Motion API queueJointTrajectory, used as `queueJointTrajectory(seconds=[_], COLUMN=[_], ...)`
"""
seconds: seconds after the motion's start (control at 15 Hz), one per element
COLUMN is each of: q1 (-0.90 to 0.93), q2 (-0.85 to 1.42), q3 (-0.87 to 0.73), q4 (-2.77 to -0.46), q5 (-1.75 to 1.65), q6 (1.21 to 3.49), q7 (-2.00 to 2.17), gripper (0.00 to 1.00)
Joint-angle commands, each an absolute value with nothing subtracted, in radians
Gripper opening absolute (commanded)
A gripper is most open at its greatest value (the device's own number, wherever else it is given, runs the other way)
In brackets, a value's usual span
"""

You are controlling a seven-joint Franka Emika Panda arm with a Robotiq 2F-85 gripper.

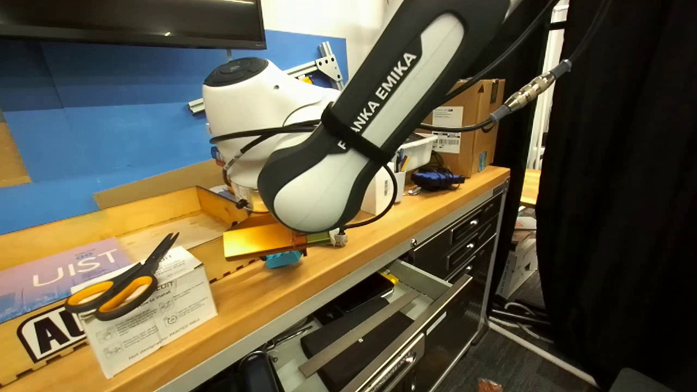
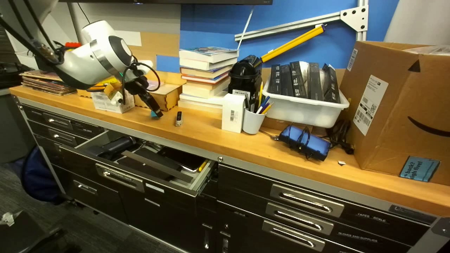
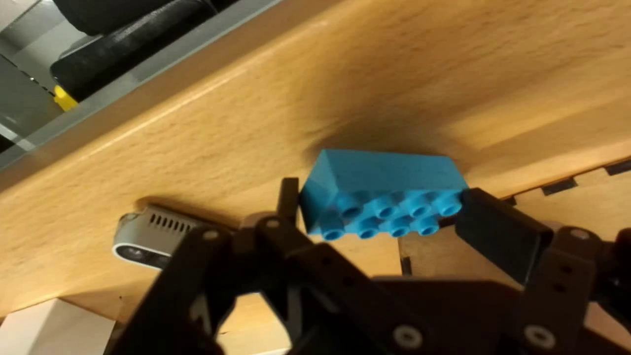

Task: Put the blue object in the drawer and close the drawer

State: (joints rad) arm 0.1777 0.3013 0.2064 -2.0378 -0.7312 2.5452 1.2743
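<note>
I can see the black two-fingered gripper (image 3: 379, 197) with the light-blue rectangular studded block (image 3: 384, 190) pinched lengthwise — a fingertip against each end, studs showing in the wrist view. The block is over the light wooden worktop (image 2: 197, 137); whether its underside meets the wood I can't tell. Lower down, in both exterior views, the wide dark grey metal drawer (image 2: 82, 163) stands pulled out, dark flat things (image 1: 335, 329) lying inside — the block is outside it. A small silver-grey device (image 3: 157, 234) with a vented side sits on the worktop near the gripper. In an exterior view, black-and-orange-handled scissors (image 1: 141, 271) rest on a white printed cardboard box (image 1: 163, 321).
</note>
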Motion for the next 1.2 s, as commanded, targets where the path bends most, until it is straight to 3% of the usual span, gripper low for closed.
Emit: queueJointTrajectory(seconds=[0.0, 0.47, 1.13], q1=[0.236, 0.243, 0.207], q2=[0.314, 0.232, -0.040], q3=[0.152, 0.125, 0.132], q4=[-2.019, -2.119, -2.489], q5=[-0.676, -0.566, -0.473], q6=[2.539, 2.553, 2.622], q7=[1.263, 1.250, 1.287], gripper=[0.55, 0.54, 0.54])
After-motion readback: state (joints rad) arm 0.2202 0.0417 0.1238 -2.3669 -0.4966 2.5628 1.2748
